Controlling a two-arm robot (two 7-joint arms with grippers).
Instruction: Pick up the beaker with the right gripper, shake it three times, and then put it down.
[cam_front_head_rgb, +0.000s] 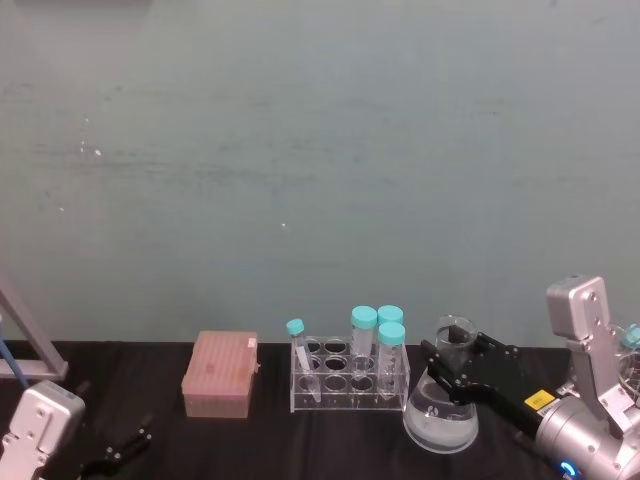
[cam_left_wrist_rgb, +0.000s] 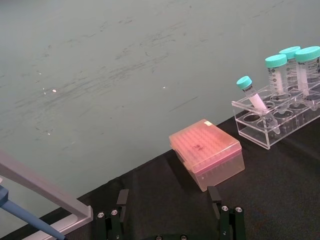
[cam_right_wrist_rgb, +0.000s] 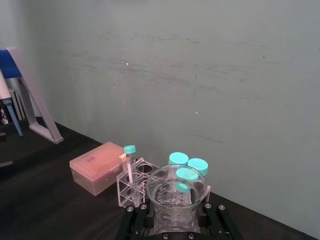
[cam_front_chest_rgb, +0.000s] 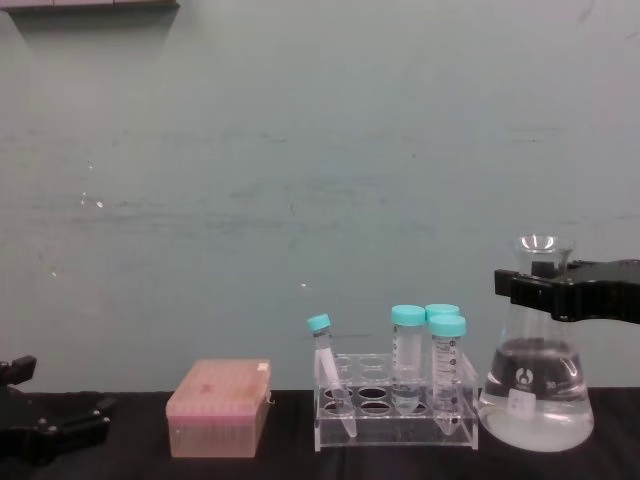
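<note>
Here the right claw (cam_front_head_rgb: 455, 368) grips the beaker (cam_front_head_rgb: 441, 415) by its neck.

We see the beaker (cam_front_head_rgb: 441, 416) held just above the black table (cam_front_head_rgb: 270, 440) at the near right, its wide base just beside the clear tube rack (cam_front_head_rgb: 350, 388) on its left; the right gripper (cam_front_head_rgb: 455, 360) reaches in from the right and clasps the narrow neck, one jaw on each side; teal-capped tubes (cam_front_head_rgb: 364, 335) stand in the rack; a pink box (cam_front_head_rgb: 220, 375) sits farther left; the left gripper (cam_front_head_rgb: 125, 448) lies at the near left corner, fingers spread.
</note>
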